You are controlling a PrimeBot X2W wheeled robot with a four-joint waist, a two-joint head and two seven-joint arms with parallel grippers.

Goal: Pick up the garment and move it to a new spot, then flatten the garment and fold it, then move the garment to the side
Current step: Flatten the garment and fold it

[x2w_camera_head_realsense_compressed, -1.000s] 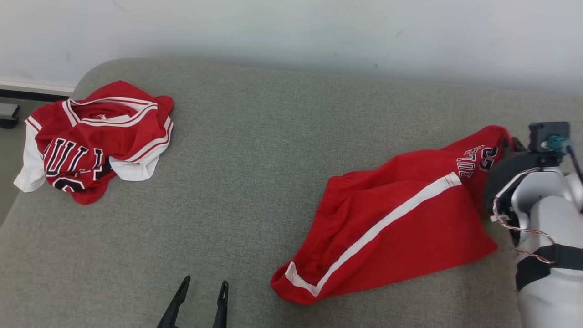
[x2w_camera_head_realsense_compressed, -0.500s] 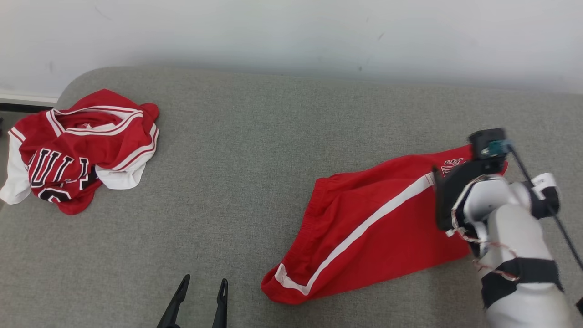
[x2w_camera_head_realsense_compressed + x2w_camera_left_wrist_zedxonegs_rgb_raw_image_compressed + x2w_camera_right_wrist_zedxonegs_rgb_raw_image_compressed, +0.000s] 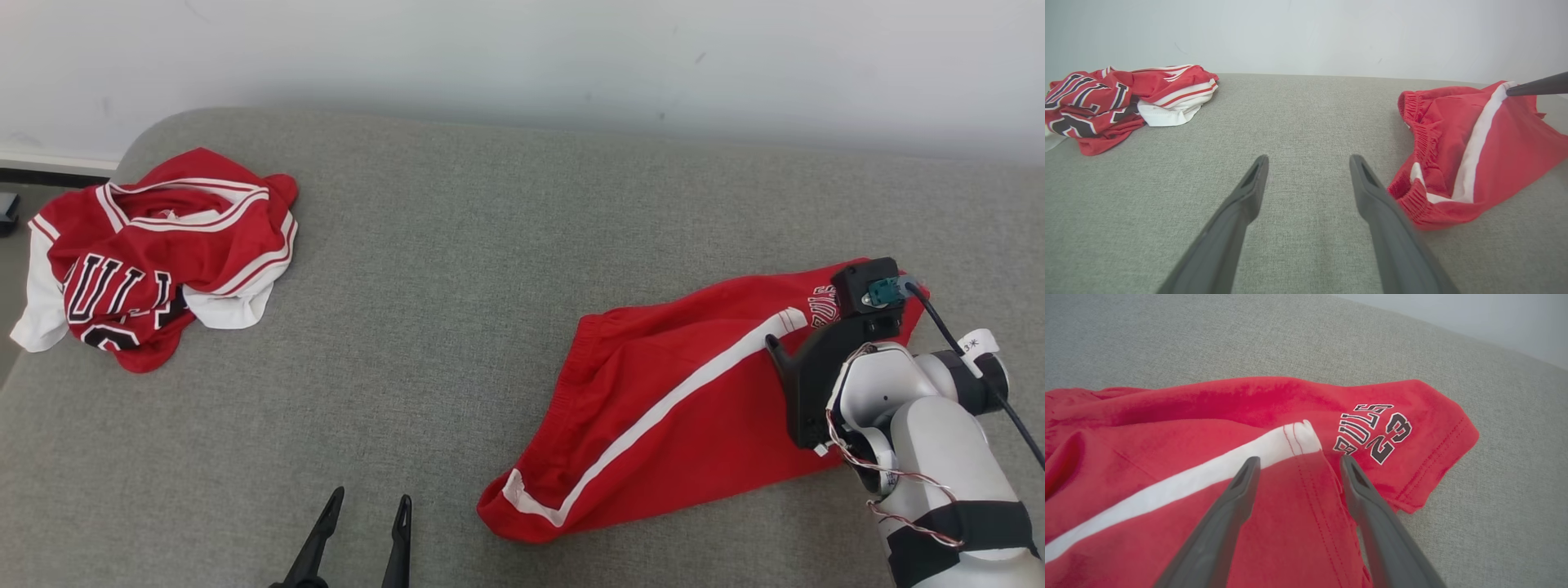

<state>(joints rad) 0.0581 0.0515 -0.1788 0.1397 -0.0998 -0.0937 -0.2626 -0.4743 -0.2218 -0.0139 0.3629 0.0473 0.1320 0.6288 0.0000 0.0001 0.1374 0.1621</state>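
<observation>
The grey upholstered surface [image 3: 457,269] carries the red shorts [image 3: 694,433], spread directly beneath the right gripper [image 3: 1298,463], whose jaws stand apart over the hem, holding nothing. A crumpled red jersey [image 3: 155,253] lies well left of the left gripper [image 3: 1308,161], also spread wide and empty.

The right hand [image 3: 1299,458] is over red shorts [image 3: 1147,445], its two fingers spread wide (the white stripe [image 3: 1208,473] ends just between their tips). A black "BULLS 23" print [image 3: 1372,430] sits just right of the fingers, near the hem. The shorts lie rumpled on grey upholstery [image 3: 1208,335].
</observation>
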